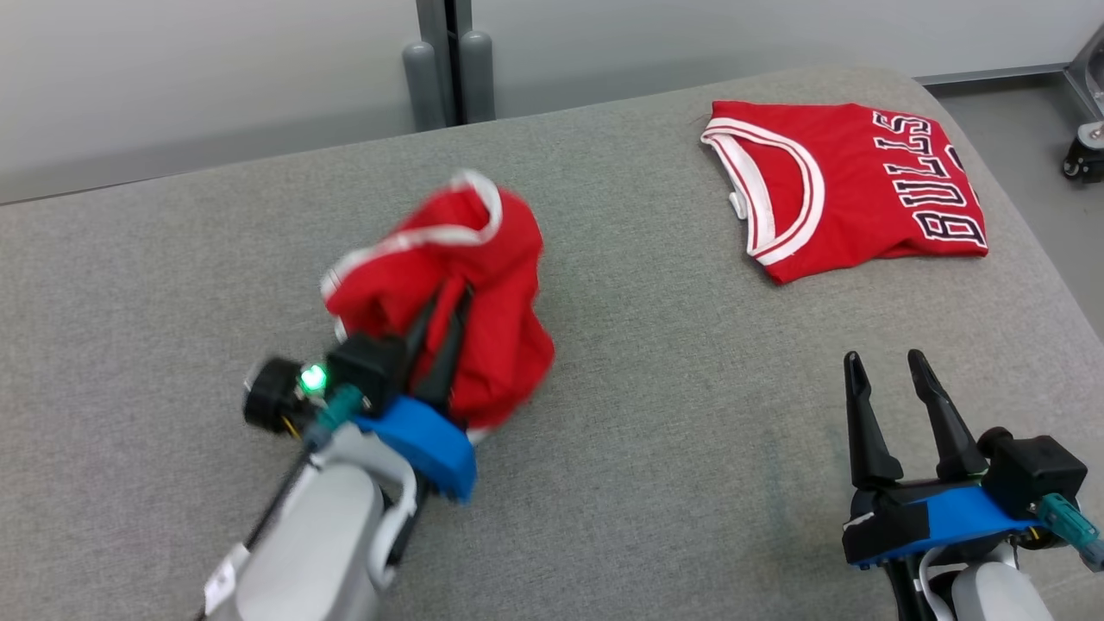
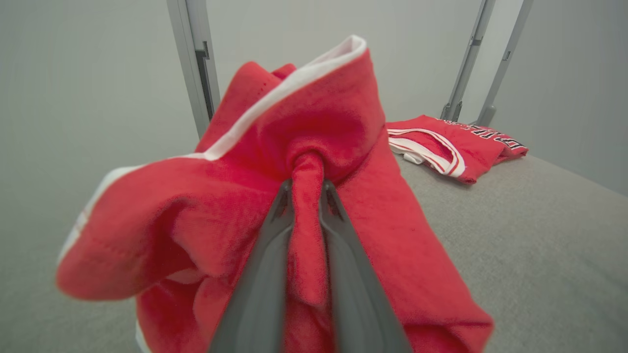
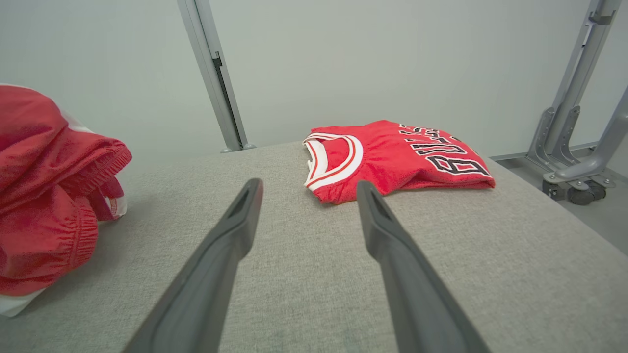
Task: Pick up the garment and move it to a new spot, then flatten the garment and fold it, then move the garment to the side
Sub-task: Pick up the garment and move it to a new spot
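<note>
The left gripper (image 2: 306, 191) pinches a bunched red garment (image 1: 496, 259) on the left of the grey cushion (image 1: 655, 388). A folded jersey (image 1: 845, 190) lies well apart, beyond the open, empty right gripper (image 1: 885, 358).

The desk (image 1: 673, 448) is a broad pad covered in grey woven cloth, rounded at its far right corner. A folded red jersey (image 1: 849, 185) with white trim and black BULLS lettering lies flat near that corner. Well apart, over the left half, a bunched red garment (image 1: 492, 328) reaches down to the cloth; whether it rests there is unclear.
</note>
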Tool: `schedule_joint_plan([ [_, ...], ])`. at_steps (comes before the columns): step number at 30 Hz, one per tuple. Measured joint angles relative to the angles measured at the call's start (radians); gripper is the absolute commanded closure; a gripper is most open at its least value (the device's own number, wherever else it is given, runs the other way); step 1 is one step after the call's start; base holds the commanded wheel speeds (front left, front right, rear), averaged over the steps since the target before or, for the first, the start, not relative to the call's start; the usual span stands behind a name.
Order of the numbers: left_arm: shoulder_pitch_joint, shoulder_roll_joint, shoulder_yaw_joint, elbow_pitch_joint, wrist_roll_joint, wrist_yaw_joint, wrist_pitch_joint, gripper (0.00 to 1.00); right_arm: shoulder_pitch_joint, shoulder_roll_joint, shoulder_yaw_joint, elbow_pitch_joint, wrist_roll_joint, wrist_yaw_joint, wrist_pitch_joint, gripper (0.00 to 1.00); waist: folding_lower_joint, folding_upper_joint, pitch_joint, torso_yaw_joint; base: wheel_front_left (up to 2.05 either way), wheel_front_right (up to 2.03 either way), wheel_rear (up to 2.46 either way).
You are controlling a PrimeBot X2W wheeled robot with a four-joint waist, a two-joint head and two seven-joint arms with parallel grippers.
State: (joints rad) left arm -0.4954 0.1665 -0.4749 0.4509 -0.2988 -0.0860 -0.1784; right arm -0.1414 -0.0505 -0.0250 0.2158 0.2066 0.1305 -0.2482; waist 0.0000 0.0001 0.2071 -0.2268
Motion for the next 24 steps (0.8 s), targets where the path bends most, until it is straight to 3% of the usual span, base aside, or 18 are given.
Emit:
schedule_joint_plan([
  [5, 0.096, -0.033, -0.059, 0.085, -0.002, -0.008, -0.018, 1.00, -0.009, 0.000, 0.012, 0.020, 0.003, 0.000, -0.002, 0.00, -0.0001, -0.0001, -0.007, 0.013, 0.00, 0.00, 0.00],
  [6, 0.106, -0.038, -0.070, 0.102, 0.001, -0.009, -0.021, 0.43, -0.010, 0.000, 0.015, 0.023, 0.004, 0.000, -0.005, 0.00, -0.0001, 0.0000, -0.009, 0.015, 0.00, 0.00, 0.00],
  [7, 0.110, -0.042, -0.080, 0.115, 0.002, -0.009, -0.028, 0.00, -0.010, 0.000, 0.015, 0.026, 0.004, 0.000, -0.005, 0.00, 0.0000, 0.0001, -0.012, 0.017, 0.00, 0.00, 0.00],
  [12, 0.102, -0.060, -0.064, 0.115, -0.004, -0.001, -0.066, 0.00, -0.006, 0.000, 0.007, 0.041, 0.000, 0.000, -0.008, 0.00, 0.0000, 0.0000, -0.039, 0.042, 0.00, 0.00, 0.00],
  [16, 0.093, -0.062, -0.004, 0.048, -0.018, 0.040, -0.081, 0.00, 0.015, 0.000, 0.000, 0.052, -0.003, 0.000, -0.009, 0.00, -0.0001, 0.0000, -0.071, 0.076, 0.00, 0.00, 0.00],
  [24, 0.190, 0.019, 0.193, -0.149, 0.001, 0.114, -0.083, 0.00, 0.035, 0.001, -0.005, 0.059, -0.012, 0.000, -0.010, 0.00, 0.0000, 0.0000, -0.119, 0.158, 0.00, 0.00, 0.00],
])
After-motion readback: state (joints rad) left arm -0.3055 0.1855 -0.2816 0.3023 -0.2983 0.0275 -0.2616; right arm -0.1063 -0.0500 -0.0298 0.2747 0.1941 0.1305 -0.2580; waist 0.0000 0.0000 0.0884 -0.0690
